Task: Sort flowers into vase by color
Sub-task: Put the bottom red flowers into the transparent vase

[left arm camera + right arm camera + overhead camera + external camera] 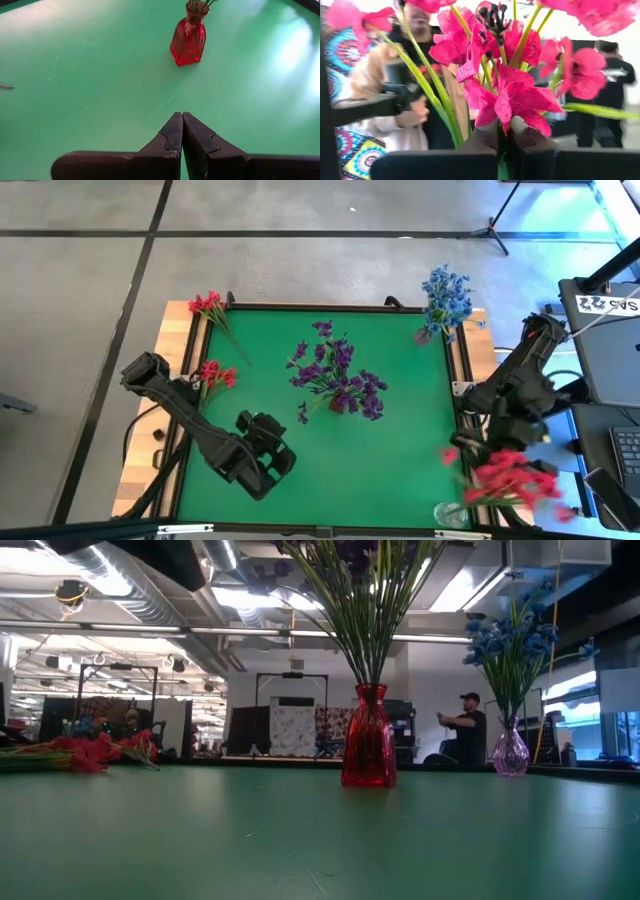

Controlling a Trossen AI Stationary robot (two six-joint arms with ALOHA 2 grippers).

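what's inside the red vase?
The red vase holds green stems topped by purple flowers. The tinted glass hides the stem ends and any water inside.

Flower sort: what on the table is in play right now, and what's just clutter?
In play:
- red flowers gripped in right gripper
- clear vase at the table's near right corner
- loose red flowers and on the left
- purple flowers in red vase
- blue flowers in purple vase

Clutter:
- laptop
- tripod
- person behind

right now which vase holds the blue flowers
The clear purple-tinted vase at the mat's far right corner holds the blue flowers; the red vase mid-mat holds purple ones.
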